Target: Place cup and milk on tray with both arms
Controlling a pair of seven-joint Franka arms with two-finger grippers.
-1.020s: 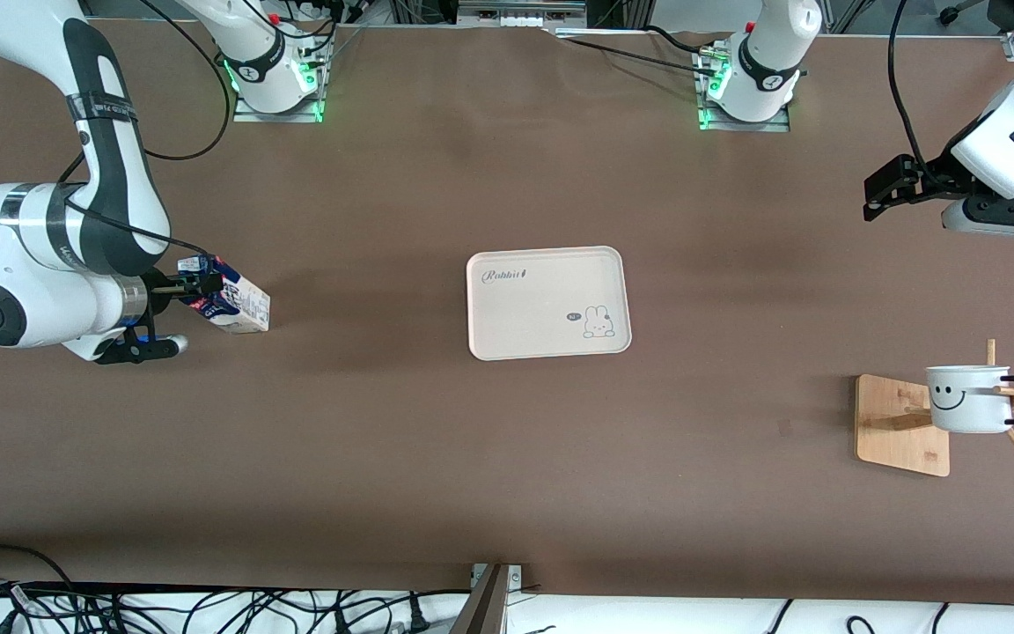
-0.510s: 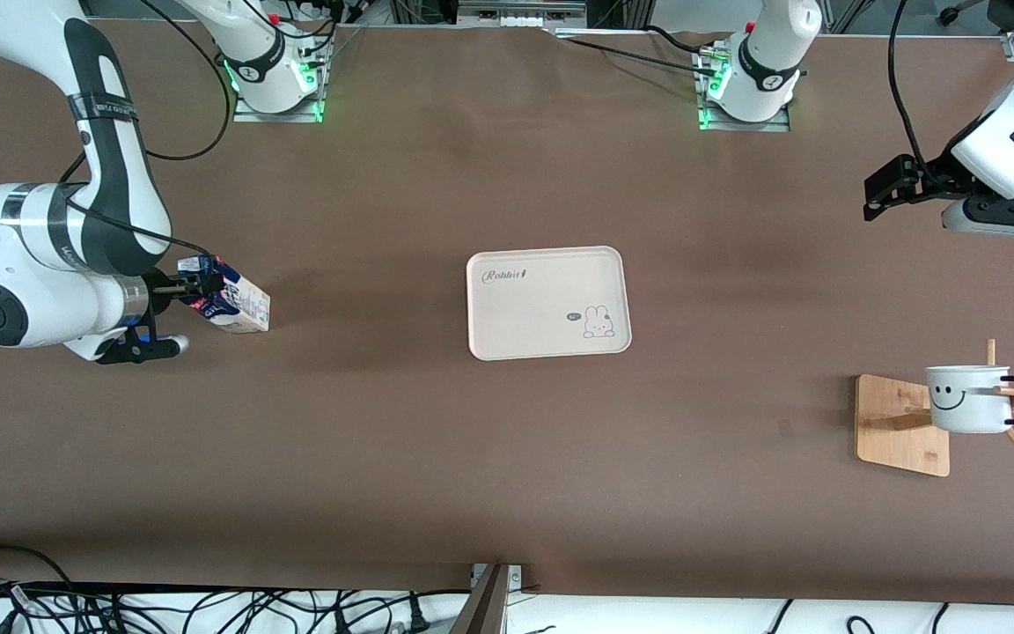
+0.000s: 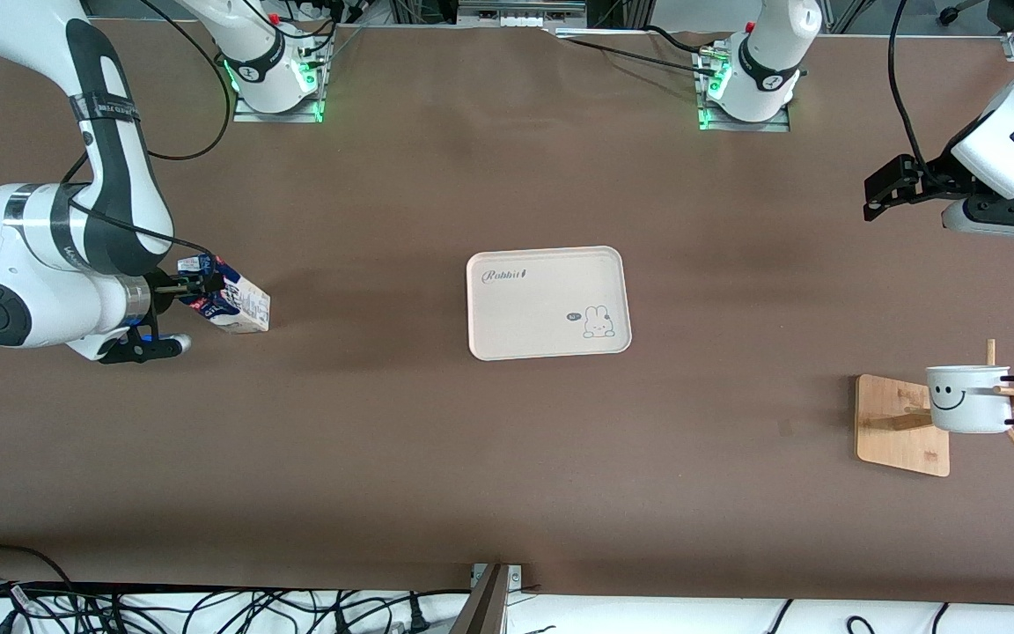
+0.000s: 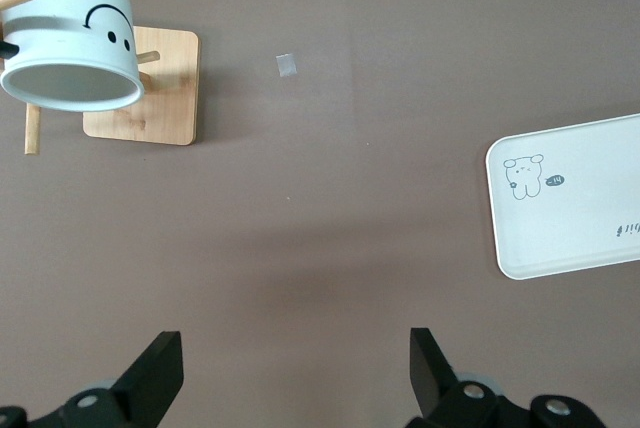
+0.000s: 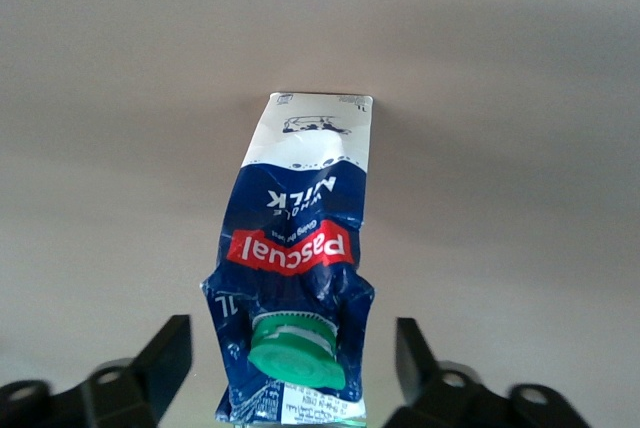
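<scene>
The milk (image 3: 230, 304), a blue-and-white carton with a green cap, rests on the table at the right arm's end, its gable top pointing at my right gripper (image 3: 199, 286). In the right wrist view the milk (image 5: 300, 248) has its capped top between the fingers of the right gripper (image 5: 290, 338), which is open with a gap on each side. The cup (image 3: 969, 401), white with a smiley, hangs on a wooden stand (image 3: 899, 431) at the left arm's end. My left gripper (image 3: 881, 189) hangs open over bare table there. In the left wrist view the left gripper (image 4: 292, 346) holds nothing, with the cup (image 4: 70, 33) farther off. The tray (image 3: 547, 304) lies mid-table.
The wooden stand (image 4: 150, 98) has pegs sticking out around the cup. A small pale scrap (image 4: 287, 65) lies on the brown table beside the stand. The tray's (image 4: 580, 208) corner shows in the left wrist view. Cables run along the table edge nearest the front camera.
The right arm has shifted very slightly at the milk. The left arm, cup, tray and milk have not moved.
</scene>
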